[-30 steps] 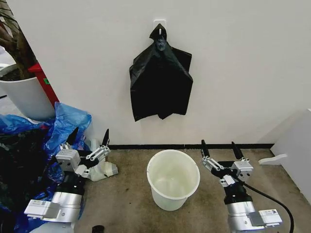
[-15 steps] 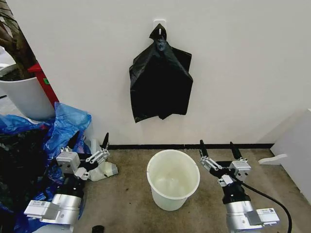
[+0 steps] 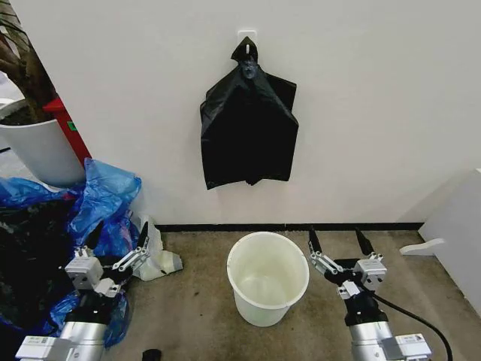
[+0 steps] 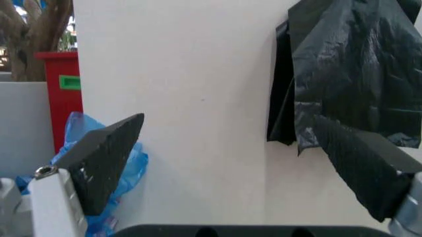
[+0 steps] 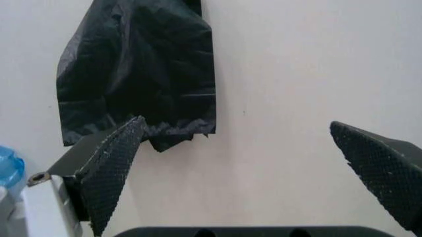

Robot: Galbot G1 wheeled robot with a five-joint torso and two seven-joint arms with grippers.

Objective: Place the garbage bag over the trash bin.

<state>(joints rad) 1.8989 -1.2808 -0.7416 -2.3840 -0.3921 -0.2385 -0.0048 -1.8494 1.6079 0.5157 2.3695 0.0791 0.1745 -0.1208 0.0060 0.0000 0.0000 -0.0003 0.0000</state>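
Garbage bags: a bunch of black bags hung from a hook on the white wall, pinched to a point at the top; well above the bin; no single bag lay apart from it
Trash bin: cream-white bucket stood upright on the brown floor by the wall, uncovered; between the two grippers
Left gripper: low at the left of the bin, beside the blue plastic bags; fingers spread wide, holding nothing
Right gripper: low at the right of the bin, apart from its rim; fingers wide apart, holding nothing
Far left: white plant pot; red object behind it
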